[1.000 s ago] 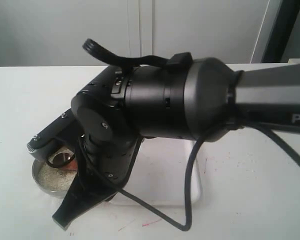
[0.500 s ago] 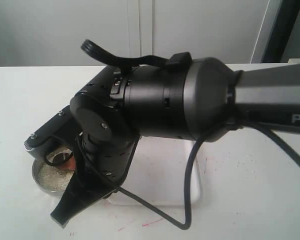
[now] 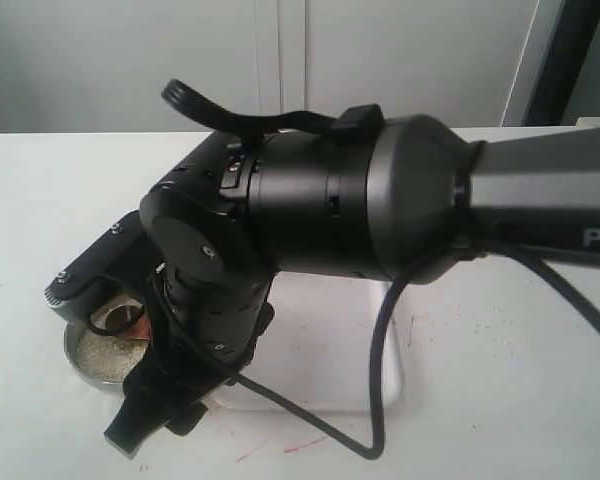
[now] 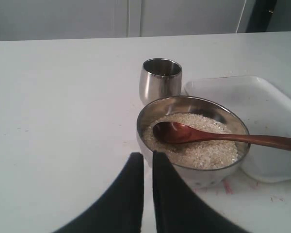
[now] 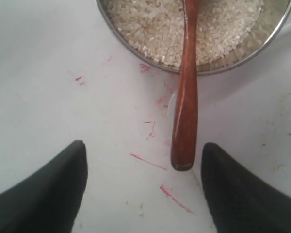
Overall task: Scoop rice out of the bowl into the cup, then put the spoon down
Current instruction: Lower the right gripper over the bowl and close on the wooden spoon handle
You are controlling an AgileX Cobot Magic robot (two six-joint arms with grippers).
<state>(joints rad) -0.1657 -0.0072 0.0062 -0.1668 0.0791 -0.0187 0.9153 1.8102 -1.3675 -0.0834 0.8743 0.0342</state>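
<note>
The steel bowl (image 4: 146, 116) holds a heap of rice (image 4: 203, 148). A wooden spoon (image 4: 208, 136) lies with its head in the rice and its handle out over the rim. The small steel cup (image 4: 160, 82) stands just behind the bowl. My right gripper (image 5: 143, 148) is open, and the end of the spoon (image 5: 185, 107) handle lies between its fingers, touching neither. The bowl (image 5: 269, 36) and its rice (image 5: 150, 29) lie just ahead of it. My left gripper (image 4: 148, 158) is slightly open and empty, close to the bowl's near side. In the exterior view the right arm hides most of the bowl (image 3: 80, 365).
A white tray (image 4: 269, 104) lies beside the bowl, under the spoon handle. Red marks (image 5: 148, 161) streak the white table below the right gripper. The right arm and its cable (image 3: 380, 330) fill the middle of the exterior view.
My right gripper has opened wide around the spoon handle. The spoon still rests on the bowl by itself.
</note>
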